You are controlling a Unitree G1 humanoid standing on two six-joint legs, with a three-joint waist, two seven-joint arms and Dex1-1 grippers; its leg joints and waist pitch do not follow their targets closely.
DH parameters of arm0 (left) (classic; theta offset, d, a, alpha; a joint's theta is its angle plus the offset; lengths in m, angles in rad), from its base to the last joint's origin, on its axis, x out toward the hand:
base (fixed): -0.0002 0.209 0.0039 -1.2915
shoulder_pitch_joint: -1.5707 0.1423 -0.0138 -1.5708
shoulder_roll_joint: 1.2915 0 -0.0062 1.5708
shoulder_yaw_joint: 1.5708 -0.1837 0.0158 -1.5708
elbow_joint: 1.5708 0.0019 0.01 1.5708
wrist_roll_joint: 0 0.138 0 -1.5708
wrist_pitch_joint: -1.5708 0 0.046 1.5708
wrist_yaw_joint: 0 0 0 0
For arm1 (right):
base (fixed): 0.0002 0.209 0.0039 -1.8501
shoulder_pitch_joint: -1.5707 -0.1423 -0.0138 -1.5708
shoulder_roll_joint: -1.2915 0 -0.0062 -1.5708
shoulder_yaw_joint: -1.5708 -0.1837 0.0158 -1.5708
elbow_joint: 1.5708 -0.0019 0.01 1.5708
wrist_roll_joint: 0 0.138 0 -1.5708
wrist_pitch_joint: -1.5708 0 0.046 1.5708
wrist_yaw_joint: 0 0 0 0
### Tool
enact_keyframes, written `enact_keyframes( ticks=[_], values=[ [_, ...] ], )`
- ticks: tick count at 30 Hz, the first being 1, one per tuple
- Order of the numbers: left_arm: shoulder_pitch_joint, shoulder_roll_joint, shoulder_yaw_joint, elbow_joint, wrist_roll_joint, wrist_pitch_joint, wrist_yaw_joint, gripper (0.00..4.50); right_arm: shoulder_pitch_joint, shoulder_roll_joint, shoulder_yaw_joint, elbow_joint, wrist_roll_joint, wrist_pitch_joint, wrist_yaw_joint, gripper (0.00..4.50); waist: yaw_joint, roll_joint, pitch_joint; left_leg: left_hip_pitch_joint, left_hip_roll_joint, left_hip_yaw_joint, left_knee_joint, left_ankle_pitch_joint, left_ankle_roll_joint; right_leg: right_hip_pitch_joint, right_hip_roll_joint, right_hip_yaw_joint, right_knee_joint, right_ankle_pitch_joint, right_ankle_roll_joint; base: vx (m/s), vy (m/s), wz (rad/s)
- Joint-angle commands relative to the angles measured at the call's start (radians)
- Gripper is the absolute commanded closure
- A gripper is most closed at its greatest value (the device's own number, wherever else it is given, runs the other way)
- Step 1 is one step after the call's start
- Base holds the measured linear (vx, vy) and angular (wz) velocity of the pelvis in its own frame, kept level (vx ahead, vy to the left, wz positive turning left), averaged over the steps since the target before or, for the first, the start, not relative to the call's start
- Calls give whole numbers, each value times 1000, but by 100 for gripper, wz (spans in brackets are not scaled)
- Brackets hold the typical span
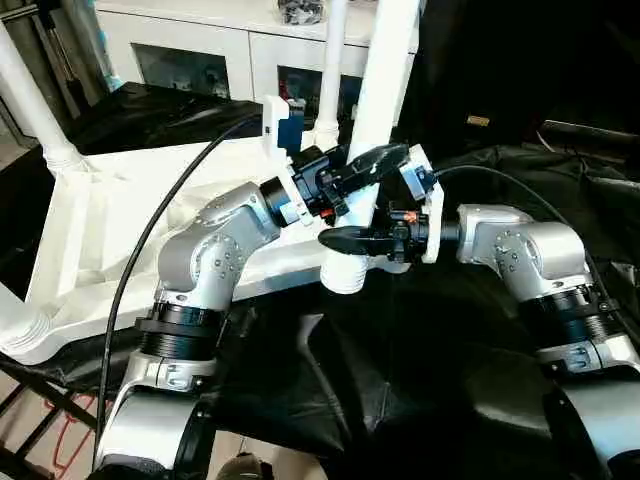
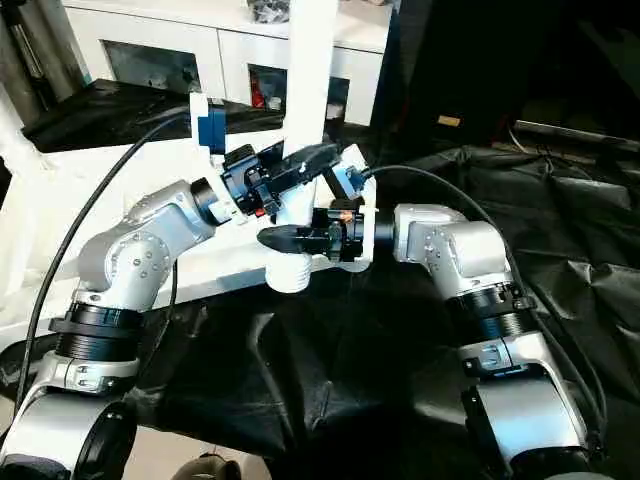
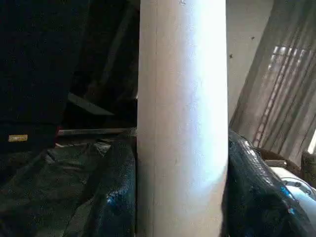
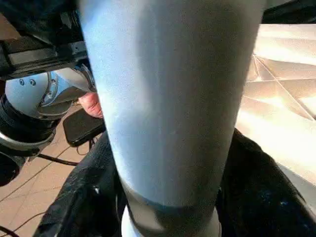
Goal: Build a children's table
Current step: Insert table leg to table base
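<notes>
My two silver forearms come nearest, over the black sheet [image 1: 400, 380] on the bench. My left fingers [image 1: 365, 165] are clamped round the leg [image 1: 385, 80], one black finger lying across its front. My right fingers [image 1: 360, 240] meet the same leg lower down, just above its ribbed end, which stands at the near corner of the top [image 1: 90, 250]. The top lies upside down, ribs up, with other legs already upright in its corner sockets.

The right eye shows the same: leg [image 2: 308, 70] upright, left fingers [image 2: 300, 165] wrapped on it, right fingers [image 2: 300, 238] beneath, the cabinet [image 2: 150, 50] behind.

From my left wrist the leg [image 3: 182, 118] stands very close as a smooth white tube.

From my right wrist the leg [image 4: 170, 98] looms closer; my own fingers are not clear here, so I cannot tell whether the right ones grip or merely bracket it.

I judge the leg light, stiff and slick, a hollow plastic tube likely to slip under a loose hold. Best held low, near the ribbed end, to steer it into the socket.
</notes>
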Motion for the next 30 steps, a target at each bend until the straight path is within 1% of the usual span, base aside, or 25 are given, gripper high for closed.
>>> enact_keyframes(
  ticks=[1, 4, 5, 7, 8, 9, 10, 12, 14, 15, 17, 20, 21, 22, 23, 24, 25, 26, 27, 28, 29, 30],
  values=[
    [-24, -11, 4, -8, -23, 7, 3, 262, -6, -3, -11, 7, -3, 8, -9, 213, 1, -10, -82, 42, 46, -20, -66, -134, 6, 44, -53, 31, -60, -57, -252, 0, 0, 0],
    [-19, -14, 6, -13, -27, 12, 7, 262, -5, 2, -16, 8, -1, 6, -9, 242, 1, -11, -82, 43, 46, -20, -66, -137, 4, 44, -54, 31, -60, -59, -252, 0, 0, 0],
    [-19, -14, 6, -13, -27, 12, 7, 262, -5, 2, -16, 8, -1, 6, -9, 242, 2, -11, -81, 42, 46, -20, -66, -138, 3, 44, -54, 31, -61, -62, -252, 0, 0, 0],
    [-16, -19, 11, -18, -32, 18, 13, 262, -4, 7, -21, 10, 1, 6, -13, 251, 1, -6, -81, 43, 46, -21, -66, -142, -1, 44, -54, 31, -60, -64, -251, 0, 0, 0],
    [-16, -19, 12, -18, -32, 18, 14, 262, -4, 7, -21, 9, 1, 6, -13, 255, 1, -8, -82, 43, 46, -21, -67, -143, -2, 44, -53, 31, -61, -61, -250, 0, 0, 0],
    [-16, -23, 19, -16, -25, 15, 36, 262, -1, 9, -24, 8, 4, 6, -15, 257, 1, -6, -82, 43, 46, -21, -66, -142, -2, 44, -53, 31, -60, -56, -251, 0, 0, 0],
    [-16, -24, 21, -15, -22, 15, 48, 227, 1, 9, -26, 5, 6, 7, -17, 257, 1, -8, -82, 43, 46, -21, -67, -145, -2, 44, -53, 31, -60, -52, -253, 0, 0, 0],
    [-17, -21, 34, -23, -60, 57, 30, 192, 4, 12, -31, 1, 9, 6, -23, 258, 1, -4, -82, 42, 45, -22, -66, -141, -3, 45, -52, 30, -58, -44, -257, 0, 0, 0],
    [-15, -37, 54, -22, -60, 32, 57, 190, 11, 19, -48, -4, 12, -5, -46, 259, 0, -5, -82, 42, 45, -21, -66, -144, -2, 44, -52, 30, -60, -44, -261, 0, 0, 0],
    [-15, -37, 54, -22, -59, 31, 58, 183, 11, 20, -48, -4, 12, -6, -47, 259, 0, -5, -82, 43, 45, -21, -66, -146, -3, 44, -53, 31, -61, -44, -260, 0, 0, 0],
    [-15, -61, 77, -11, -54, -12, 90, 159, 22, 34, -72, -12, 20, -20, -75, 259, 0, -6, -82, 42, 46, -22, -67, -147, -3, 46, -54, 31, -62, -36, -261, 0, 0, 0],
    [-18, -128, 123, 5, -41, -85, 212, 150, 55, 74, -125, -33, 44, -48, -135, 259, 1, -8, -84, 41, 47, -22, -66, -152, -2, 48, -56, 31, -62, -33, -259, 0, 0, 0],
    [-20, -148, 139, 12, -37, -104, 258, 150, 67, 87, -139, -42, 48, -57, -157, 260, 2, 4, -83, 41, 47, -24, -66, -153, -4, 48, -57, 32, -62, -30, -258, 0, 0, 0],
    [-21, -162, 150, 21, -25, -128, 296, 150, 81, 99, -149, -49, 46, -73, -178, 260, 0, 1, -83, 40, 48, -24, -67, -157, -3, 48, -55, 32, -64, -27, -254, 0, 0, 0],
    [-26, -172, 163, 41, 5, -172, 347, 150, 100, 113, -165, -56, 36, -111, -213, 260, -1, -3, -84, 41, 47, -24, -68, -164, -3, 48, -55, 31, -66, -27, -246, 0, 0, 0],
    [-26, -172, 163, 42, 5, -173, 348, 150, 101, 113, -165, -56, 35, -112, -214, 260, -1, -4, -83, 41, 46, -25, -68, -166, -3, 48, -55, 31, -68, -36, -239, 0, 0, 0],
    [-31, -173, 173, 53, 8, -188, 359, 150, 107, 121, -177, -56, 33, -124, -238, 260, -2, 2, -84, 42, 46, -27, -69, -167, -7, 48, -54, 30, -70, -49, -227, 0, 0, 0],
    [-43, -170, 193, 75, 6, -205, 372, 150, 113, 130, -196, -46, 23, -147, -279, 260, -3, 1, -84, 43, 44, -25, -70, -171, -14, 46, -53, 31, -70, -60, -222, 0, 0, 0],
    [-54, -149, 196, 105, 29, -230, 372, 150, 120, 131, -210, -28, -10, -193, -338, 260, -2, 5, -84, 43, 44, -27, -70, -173, -20, 44, -54, 30, -73, -75, -214, 0, 0, 0],
    [-61, -120, 187, 137, 57, -253, 352, 150, 129, 127, -218, -6, -52, -244, -402, 260, -3, 7, -83, 46, 43, -27, -72, -181, -38, 39, -51, 30, -76, -97, -196, 0, 0, 0],
    [-60, -61, 126, 184, 142, -283, 303, 150, 144, 119, -241, 26, -108, -305, -498, 260, -7, 7, -82, 46, 41, -27, -75, -194, -54, 39, -50, 29, -75, -117, -185, 0, 0, 0],
    [-56, -46, 102, 191, 163, -289, 281, 150, 147, 117, -250, 31, -113, -311, -516, 260, -7, 8, -81, 47, 41, -28, -76, -197, -58, 37, -49, 30, -79, -129, -174, 0, 0, 0]
  ],
)
